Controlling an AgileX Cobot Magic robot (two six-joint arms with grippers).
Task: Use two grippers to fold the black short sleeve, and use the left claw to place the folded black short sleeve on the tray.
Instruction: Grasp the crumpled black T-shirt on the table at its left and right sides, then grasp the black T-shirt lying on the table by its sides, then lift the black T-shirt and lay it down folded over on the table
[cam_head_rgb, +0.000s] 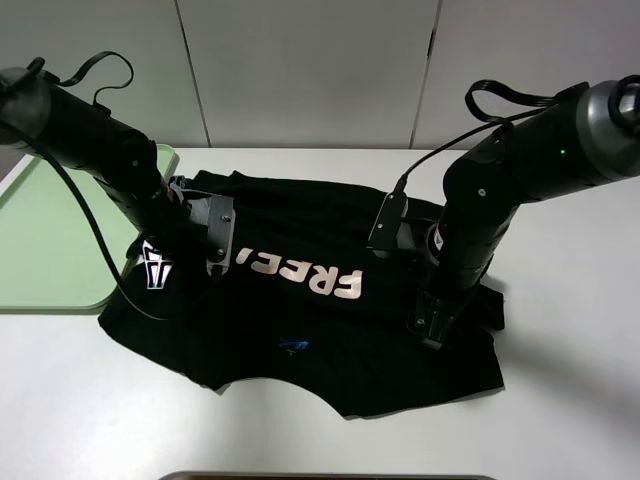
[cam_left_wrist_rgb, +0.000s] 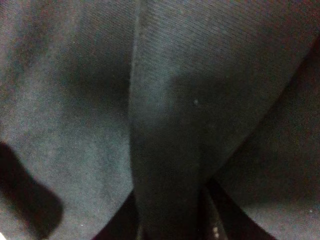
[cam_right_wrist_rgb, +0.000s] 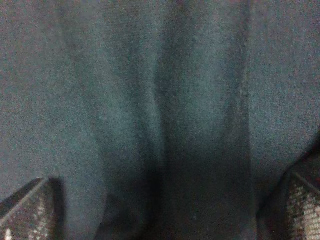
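The black short sleeve lies spread on the worktop, beside the tray.
It looks soft, light and floppy, best taken by pinching its edges: the left gripper jaws clamp a cloth ridge, while the right gripper jaws stand apart.

A flat white matte tabletop is seen across the lower part of the exterior high view. Its far edge is met by a wall of smooth pale grey panels. The panels are divided by thin dark seams, slightly slanted. Soft, even light is cast from above, and faint grey shadows are thrown on the tabletop. A narrow dark strip is cut off at the near edge.
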